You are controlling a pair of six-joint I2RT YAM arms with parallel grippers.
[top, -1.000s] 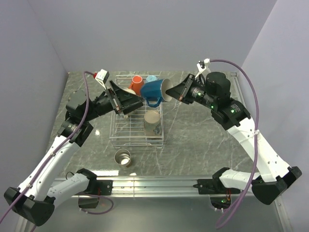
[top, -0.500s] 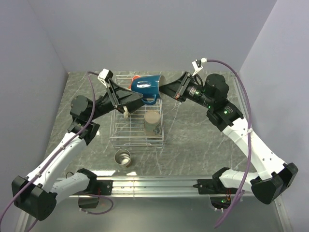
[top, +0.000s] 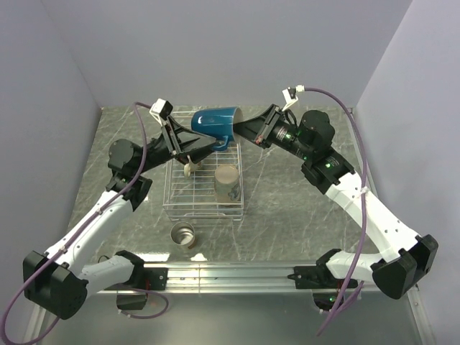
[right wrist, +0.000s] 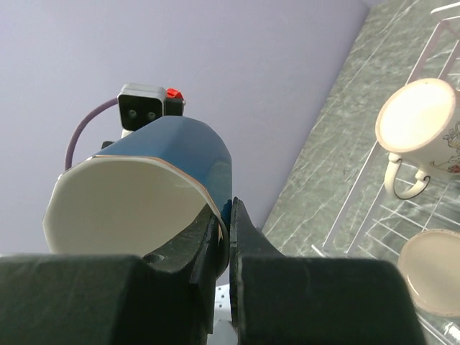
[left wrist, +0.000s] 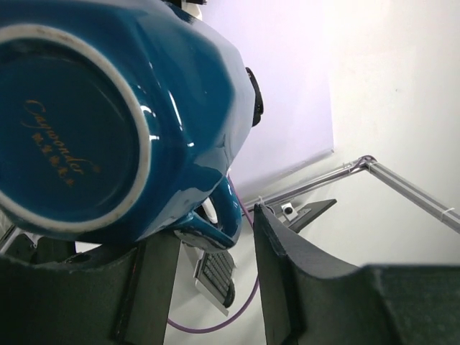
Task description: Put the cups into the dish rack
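Blue mug: the blue mug (top: 214,122) hangs in the air over the far end of the rack (top: 188,198), tilted almost onto its side, base toward the left arm and mouth toward the right.
Right gripper: the right gripper (right wrist: 228,215) is clamped on the rim wall, one finger inside the cream interior and one outside. This thin pinch carries the mug alone.
Left gripper: the left gripper (left wrist: 208,230) has its jaws apart, one on each side of the handle, not pressing it. This looks like a handover, or a re-grip, so the mug can be turned before it goes down.
Mug shape: faceted glazed ceramic, glossy, with a flat unglazed foot ring, gold script on the base and a curved loop handle. The glaze is slick, so the rim pinch could slip if the mug swings.
Rack: thin pale wire grid with low sides; the open mesh gives a mug narrow footing.
Beige mug: the beige mug (top: 227,182) stands in the rack, matte and mouth down.
White mug: the white mug (right wrist: 417,118), with a small print, is over the rack wires.
Steel mug: the steel mug (top: 182,234) waits on the marbled table (top: 302,201) near the rack's near end, shiny and upright.
Other cups: no orange or light blue one can be made out.
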